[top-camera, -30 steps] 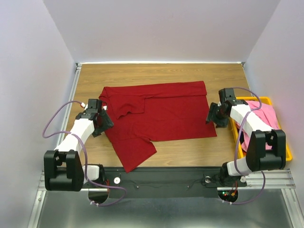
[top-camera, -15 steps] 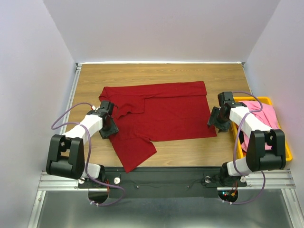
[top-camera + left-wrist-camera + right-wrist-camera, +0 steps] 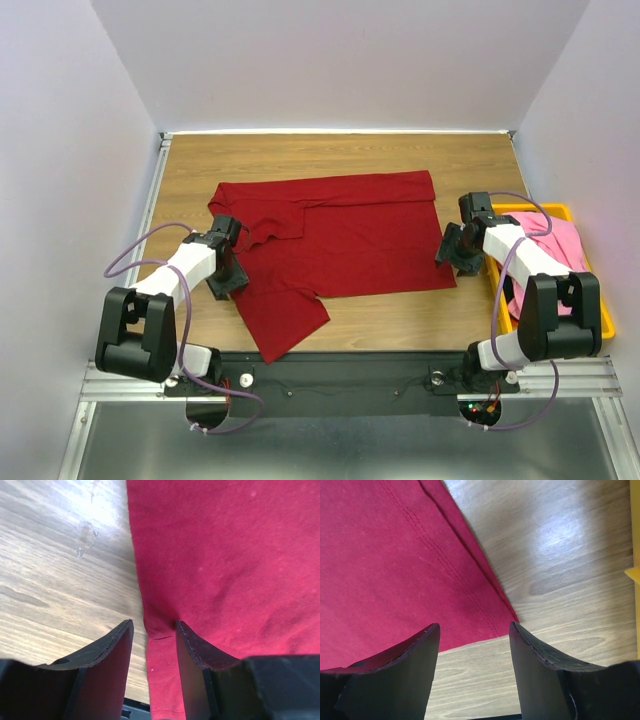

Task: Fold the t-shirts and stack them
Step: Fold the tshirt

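Black left gripper (image 3: 154, 622): my fingers a little apart, holding nothing
Dark red cloth t-shirt (image 3: 350, 235): spread on the brown wooden table (image 3: 400, 150), an edge under each gripper; soft, light, floppy, so I would pinch there
Black right gripper (image 3: 474, 625): my fingers wide, holding nothing

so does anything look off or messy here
Nothing damaged or spilled. The dark red t-shirt lies crooked: its near-left part juts out at an angle toward the near table edge. The pink t-shirt sits bunched in the yellow bin at right.
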### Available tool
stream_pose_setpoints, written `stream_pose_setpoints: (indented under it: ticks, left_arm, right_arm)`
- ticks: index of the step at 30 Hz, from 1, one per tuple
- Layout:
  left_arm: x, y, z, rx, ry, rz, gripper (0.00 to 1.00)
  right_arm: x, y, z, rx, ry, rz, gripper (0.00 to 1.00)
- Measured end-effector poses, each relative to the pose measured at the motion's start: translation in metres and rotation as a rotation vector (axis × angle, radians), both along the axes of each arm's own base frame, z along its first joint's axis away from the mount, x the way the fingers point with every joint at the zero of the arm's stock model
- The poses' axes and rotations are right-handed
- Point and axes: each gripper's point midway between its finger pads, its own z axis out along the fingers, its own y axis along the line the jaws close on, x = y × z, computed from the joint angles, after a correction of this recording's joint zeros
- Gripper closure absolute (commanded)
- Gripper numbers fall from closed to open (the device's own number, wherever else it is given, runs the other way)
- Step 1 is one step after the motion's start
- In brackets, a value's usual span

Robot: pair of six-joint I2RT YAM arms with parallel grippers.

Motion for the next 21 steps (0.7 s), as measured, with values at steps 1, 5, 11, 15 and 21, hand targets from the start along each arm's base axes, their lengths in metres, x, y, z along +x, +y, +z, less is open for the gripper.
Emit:
stream_pose_setpoints:
  ticks: [1,5,11,15,21]
  left_arm:
    - [-0.001,0.0,0.0,0.001,0.005,0.001,0.57]
    - [-0.005,0.002,-0.004,0.012,0.033,0.002,0.65]
    - [-0.004,0.005,-0.009,0.042,0.07,-0.01,0.7]
    - [-0.003,0.005,-0.01,0.046,0.076,-0.024,0.91]
    - [-0.001,0.004,-0.01,0.049,0.081,-0.051,1.0]
  right_arm:
    - [0.001,0.0,0.0,0.001,-0.003,0.0,0.37]
    - [0.003,0.001,0.001,0.004,-0.012,0.001,0.37]
    - [0.006,0.001,0.001,0.006,-0.025,0.0,0.37]
    - [0.001,0.002,-0.002,0.01,-0.026,-0.003,0.37]
    - [-0.011,0.002,-0.013,0.013,0.007,-0.024,0.38]
